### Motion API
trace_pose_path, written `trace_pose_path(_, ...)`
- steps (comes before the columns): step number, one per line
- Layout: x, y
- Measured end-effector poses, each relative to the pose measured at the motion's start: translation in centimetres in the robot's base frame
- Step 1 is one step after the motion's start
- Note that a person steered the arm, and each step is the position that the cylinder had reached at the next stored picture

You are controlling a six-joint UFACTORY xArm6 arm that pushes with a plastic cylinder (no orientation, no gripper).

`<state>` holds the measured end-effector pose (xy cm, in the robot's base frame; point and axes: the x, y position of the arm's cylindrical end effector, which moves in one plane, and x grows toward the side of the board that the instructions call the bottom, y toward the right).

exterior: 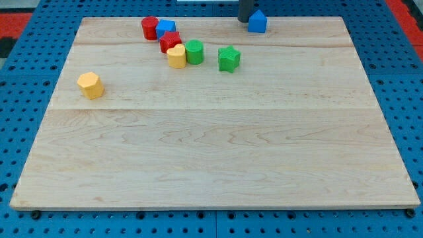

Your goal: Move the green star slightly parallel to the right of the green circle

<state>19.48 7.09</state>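
Green star [229, 59] sits right of green circle [194, 51]; my tip [245, 20] touches blue block [258, 22]; no jaws.

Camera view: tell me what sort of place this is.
Probably a robotics lab bench: a wooden board lies on a blue pegboard, small coloured blocks like the green star sit on it, and my tip stands beside a blue block.

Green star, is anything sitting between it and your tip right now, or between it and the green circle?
Nothing visible blocks either path. My tip is at the view's top, just left of a blue block, with bare board down to the green star. The star already sits right of the green circle, a clear gap between them.
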Motion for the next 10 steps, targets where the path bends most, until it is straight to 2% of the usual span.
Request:
trace_pose_path(1,1.6,2.5)
trace_pose_path(3,2.2,3.7)
trace_pose_path(5,3.2,8.4)
trace_pose_path(6,3.5,6.6)
trace_pose_path(7,6.2,2.8)
trace_pose_path(8,10.7,2.5)
trace_pose_path(9,20.4,2.6)
trace_pose_path(10,23.5,-4.5)
